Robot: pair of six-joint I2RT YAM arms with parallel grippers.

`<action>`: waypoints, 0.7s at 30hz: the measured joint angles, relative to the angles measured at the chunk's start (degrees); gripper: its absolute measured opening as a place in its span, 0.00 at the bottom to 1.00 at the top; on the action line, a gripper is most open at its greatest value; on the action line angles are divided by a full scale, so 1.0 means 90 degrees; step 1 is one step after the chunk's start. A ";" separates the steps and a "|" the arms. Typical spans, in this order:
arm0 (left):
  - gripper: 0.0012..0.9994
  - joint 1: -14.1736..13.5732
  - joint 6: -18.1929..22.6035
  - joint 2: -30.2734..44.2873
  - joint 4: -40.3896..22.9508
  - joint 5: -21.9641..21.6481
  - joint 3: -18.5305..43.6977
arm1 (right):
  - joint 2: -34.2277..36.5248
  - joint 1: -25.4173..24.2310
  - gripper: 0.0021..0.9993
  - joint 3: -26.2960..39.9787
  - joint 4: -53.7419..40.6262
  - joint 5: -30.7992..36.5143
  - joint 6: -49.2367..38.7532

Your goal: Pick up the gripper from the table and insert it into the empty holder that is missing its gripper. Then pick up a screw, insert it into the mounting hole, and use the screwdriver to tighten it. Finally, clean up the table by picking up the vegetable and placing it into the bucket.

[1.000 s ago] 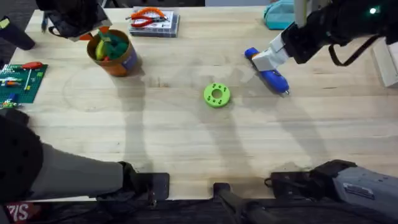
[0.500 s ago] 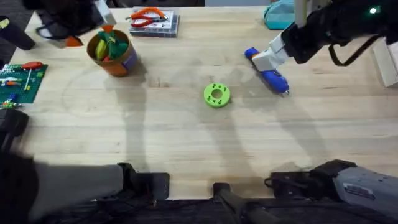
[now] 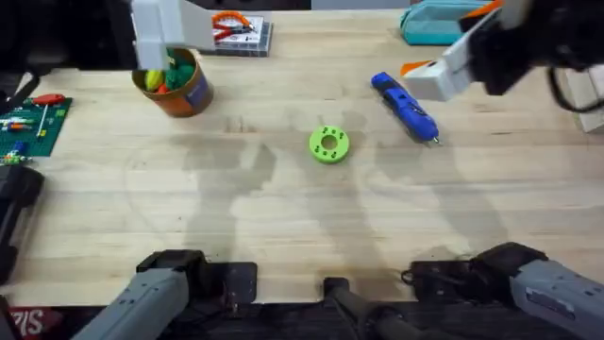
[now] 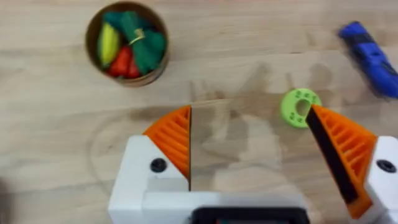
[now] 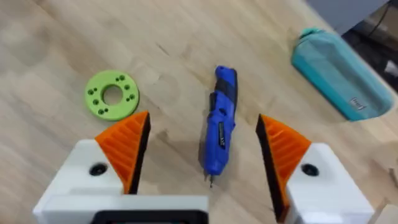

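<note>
At the far left edge of the table I see a green circuit board (image 3: 28, 123). Next along, the bucket (image 3: 179, 90) stands upright near the back edge. It holds toy pieces: yellow, red and dark green ones show in my left wrist view (image 4: 127, 43). I cannot pick out the vegetable for certain among them.

My left gripper (image 4: 249, 149) hangs above the table over the bucket area. Its fingers (image 4: 174, 143) are spread wide with nothing between them. In the overhead view a white finger (image 3: 156, 38) overlaps the bucket's rim.

Behind the bucket, orange-handled pliers (image 3: 226, 24) lie on a clear box.

At mid-table lies a green disc (image 3: 328, 144) with a centre hole and small holes around it, flat on the wood.

To its right the screwdriver (image 3: 406, 107) lies flat on the table, tip pointing toward the near right, well apart from the disc.

My right gripper (image 5: 202, 146) hangs above the screwdriver, fingers (image 5: 127, 146) spread, one on each side of the tool's body and not touching it.

A teal pouch (image 3: 434, 21) lies at the back right.
</note>
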 joint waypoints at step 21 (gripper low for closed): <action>0.99 -0.0069 0.0182 -0.0251 -0.0019 0.0312 0.0000 | -0.0409 0.0000 0.96 0.0000 0.0003 -0.0002 0.0007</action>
